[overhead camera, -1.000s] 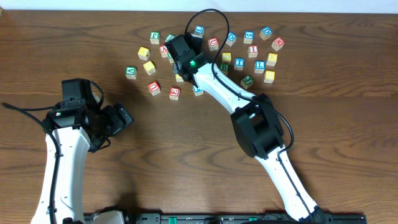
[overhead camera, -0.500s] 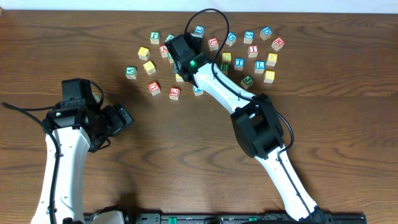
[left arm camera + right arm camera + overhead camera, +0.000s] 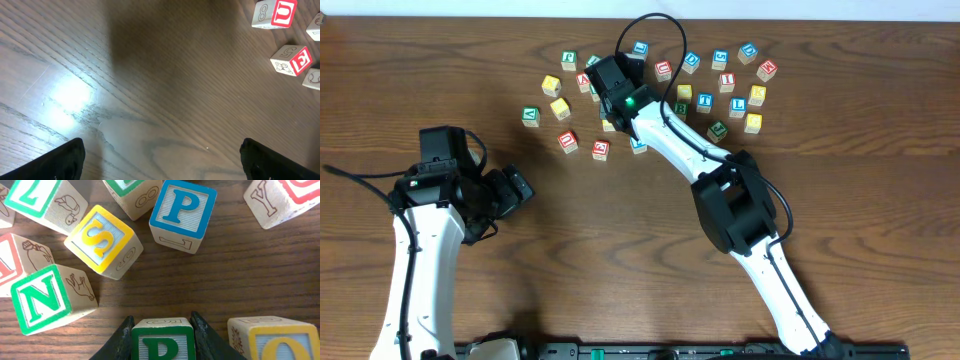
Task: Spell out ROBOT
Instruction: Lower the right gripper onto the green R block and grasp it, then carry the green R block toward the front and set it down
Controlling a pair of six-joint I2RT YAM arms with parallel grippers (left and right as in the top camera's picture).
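Note:
My right gripper [image 3: 163, 345] is shut on a green-framed cube [image 3: 162, 342]; its green letter is cut off by the frame edge, with only the top loop showing. Black fingers [image 3: 123, 339] press both of its sides. A yellow-framed O cube [image 3: 277, 341] stands just to its right. In the overhead view the right gripper [image 3: 611, 98] sits among the scattered cubes at the back of the table, hiding the held cube. My left gripper [image 3: 516, 190] is open and empty over bare wood at the left, and in the left wrist view [image 3: 162, 165] nothing lies between its jaws.
Near the right gripper lie a yellow S cube [image 3: 102, 240], a blue P cube [image 3: 182, 212], a green N cube [image 3: 47, 297] and a green L cube [image 3: 42, 200]. Two red-lettered cubes [image 3: 275, 12] lie ahead of the left gripper. Several more cubes [image 3: 730, 85] are spread right of the right arm.

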